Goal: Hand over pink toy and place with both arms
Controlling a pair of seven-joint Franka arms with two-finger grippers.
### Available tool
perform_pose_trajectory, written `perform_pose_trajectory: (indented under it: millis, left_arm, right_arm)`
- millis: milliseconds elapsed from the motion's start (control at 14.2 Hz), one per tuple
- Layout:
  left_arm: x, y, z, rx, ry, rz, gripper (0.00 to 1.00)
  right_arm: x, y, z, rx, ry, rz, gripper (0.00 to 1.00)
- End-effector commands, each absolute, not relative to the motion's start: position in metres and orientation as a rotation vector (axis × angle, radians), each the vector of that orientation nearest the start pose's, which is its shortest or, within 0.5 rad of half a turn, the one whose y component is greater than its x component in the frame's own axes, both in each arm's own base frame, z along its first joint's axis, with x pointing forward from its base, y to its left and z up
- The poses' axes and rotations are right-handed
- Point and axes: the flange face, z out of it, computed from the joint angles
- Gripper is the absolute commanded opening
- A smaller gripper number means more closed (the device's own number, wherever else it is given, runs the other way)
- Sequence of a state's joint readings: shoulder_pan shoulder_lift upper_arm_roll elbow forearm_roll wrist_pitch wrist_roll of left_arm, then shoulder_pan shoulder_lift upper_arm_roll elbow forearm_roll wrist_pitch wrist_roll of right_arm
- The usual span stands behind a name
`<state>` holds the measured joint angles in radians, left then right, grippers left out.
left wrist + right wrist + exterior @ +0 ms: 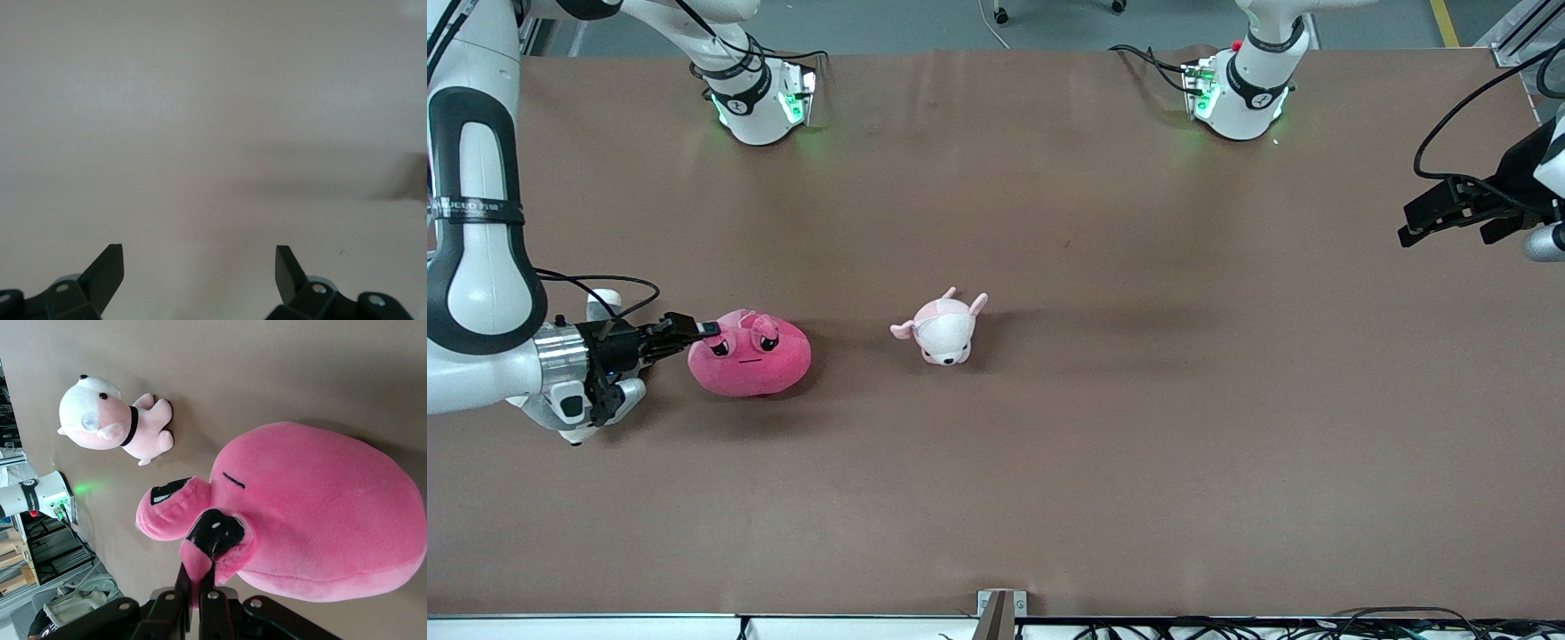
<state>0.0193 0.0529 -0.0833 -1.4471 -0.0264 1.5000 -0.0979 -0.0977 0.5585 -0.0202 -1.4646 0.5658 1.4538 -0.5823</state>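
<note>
2 plush toys (749, 353) (944, 327), 2 arms (480, 293) (1494, 200)

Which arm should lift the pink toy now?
Right. Its gripper is shut on the pink toy, pinching an ear. The left gripper waits open over bare table at the left arm's end.

No legible text, labels or numbers anywhere.

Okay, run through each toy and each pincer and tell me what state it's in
pink toy: resting on the table, ear pinched by the right pincer.
puppy plush: lying on the table, untouched.
right pincer: shut on the pink toy's ear.
left pincer: open, empty, waiting over the table's end.
</note>
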Motion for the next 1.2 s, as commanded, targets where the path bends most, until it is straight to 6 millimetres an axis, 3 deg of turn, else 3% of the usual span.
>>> perform_pose_trajectory:
  millis: [0,562,633,703,773,844,984,1125]
  left_arm:
    - [0.559,-0.037,0.654,-3.167,-0.036,-0.024,1.0]
    - [0.559,-0.035,0.651,-3.168,-0.037,-0.019,1.0]
    - [0.559,-0.035,0.647,-3.169,-0.037,-0.007,1.0]
    - [0.558,-0.034,0.642,-3.168,-0.042,0.005,1.0]
    - [0.559,-0.033,0.642,-3.169,-0.045,-0.016,1.0]
    - [0.559,-0.026,0.639,-3.168,-0.064,-0.024,1.0]
    - [0.554,-0.026,0.645,-3.178,-0.069,-0.035,1.0]
    - [0.551,-0.031,0.65,-3.178,-0.054,-0.05,1.0]
  right_arm:
    - [0.644,-0.007,0.342,-2.335,-0.43,0.427,0.01]
    - [0.645,-0.007,0.324,-2.328,-0.418,0.445,0.02]
    - [0.645,-0.007,0.319,-2.324,-0.414,0.451,0.05]
    - [0.646,-0.007,0.315,-2.323,-0.407,0.452,0.27]
    - [0.648,-0.008,0.313,-2.329,-0.4,0.443,0.92]
    - [0.65,-0.009,0.316,-2.341,-0.395,0.431,1.0]
    - [0.653,-0.012,0.331,-2.378,-0.338,0.431,1.0]
    - [0.664,-0.015,0.359,-2.441,-0.239,0.422,1.0]
